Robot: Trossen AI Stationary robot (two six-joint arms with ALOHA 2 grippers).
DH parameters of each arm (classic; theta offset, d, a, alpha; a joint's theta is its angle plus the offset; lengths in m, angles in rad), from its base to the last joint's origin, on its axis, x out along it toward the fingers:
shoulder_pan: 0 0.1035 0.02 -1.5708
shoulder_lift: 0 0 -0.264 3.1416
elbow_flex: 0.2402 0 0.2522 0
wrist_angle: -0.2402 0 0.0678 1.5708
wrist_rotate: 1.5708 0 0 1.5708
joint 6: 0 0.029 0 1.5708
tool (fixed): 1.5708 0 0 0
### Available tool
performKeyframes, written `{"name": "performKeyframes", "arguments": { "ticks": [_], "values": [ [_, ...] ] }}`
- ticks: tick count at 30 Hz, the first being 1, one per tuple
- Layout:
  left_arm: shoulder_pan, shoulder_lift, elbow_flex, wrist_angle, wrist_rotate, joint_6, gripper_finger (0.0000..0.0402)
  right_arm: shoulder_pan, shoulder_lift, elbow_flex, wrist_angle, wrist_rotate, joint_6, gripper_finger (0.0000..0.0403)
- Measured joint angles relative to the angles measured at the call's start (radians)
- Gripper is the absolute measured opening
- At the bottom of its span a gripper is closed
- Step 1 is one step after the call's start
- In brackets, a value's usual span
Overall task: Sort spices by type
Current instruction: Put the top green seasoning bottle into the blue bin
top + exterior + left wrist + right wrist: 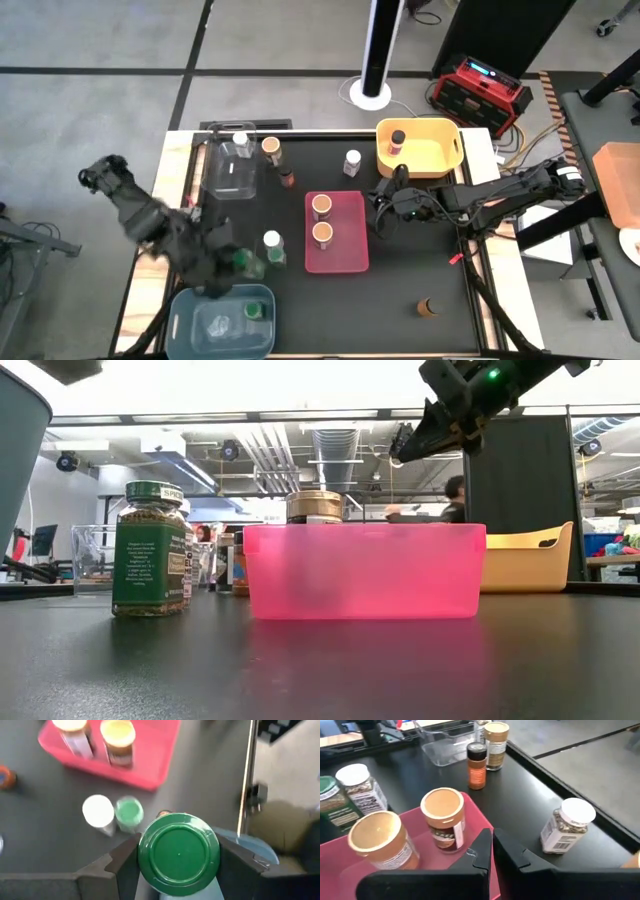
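Left gripper point(177, 865): clamps a green-lidded jar point(178, 854), upright, lower left of the high view.
Blue bin point(190, 318): directly below it.
Right gripper point(492, 850): shut, empty, beside pink bin point(352, 262).

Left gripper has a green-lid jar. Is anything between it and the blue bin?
Nothing visible. The left gripper holds the green-lid jar just above the blue bin's far edge. Another green-lid jar already lies inside, off to one side.
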Motion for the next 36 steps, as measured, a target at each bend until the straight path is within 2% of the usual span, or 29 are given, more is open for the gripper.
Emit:
{"name": "performKeyframes", "arguments": {
  "ticks": [6, 10, 14, 20, 31, 36],
  "values": [
    [-0.17, 0.14, 0.115, -0.14, 0.026, -0.187, 0.0193, 0.0, 0.0, 0.0, 0.0, -0.007, 0.015, 0.0009],
    [-0.277, 0.21, 0.177, -0.135, 0.05, -0.25, 0.0193, 0.0, 0.0, 0.0, 0.0, -0.032, 0.027, 0.0009],
    [-0.375, 0.264, 0.237, -0.145, 0.042, -0.421, 0.0194, 0.011, 0.0, -0.001, 0.0, -0.053, 0.056, 0.0009],
    [-0.495, 0.355, 0.237, -0.248, 0.041, -0.644, 0.0194, 0.029, 0.0, -0.001, 0.001, -0.054, 0.067, 0.0009],
    [-0.523, 0.458, 0.228, -0.249, 0.072, -0.701, 0.0191, 0.038, 0.0, -0.001, 0.012, -0.051, 0.084, 0.0009],
    [-0.522, 0.461, 0.216, -0.249, 0.037, -0.704, 0.019, 0.04, 0.0, -0.001, 0.016, -0.05, 0.082, 0.0009]
  ]
}}
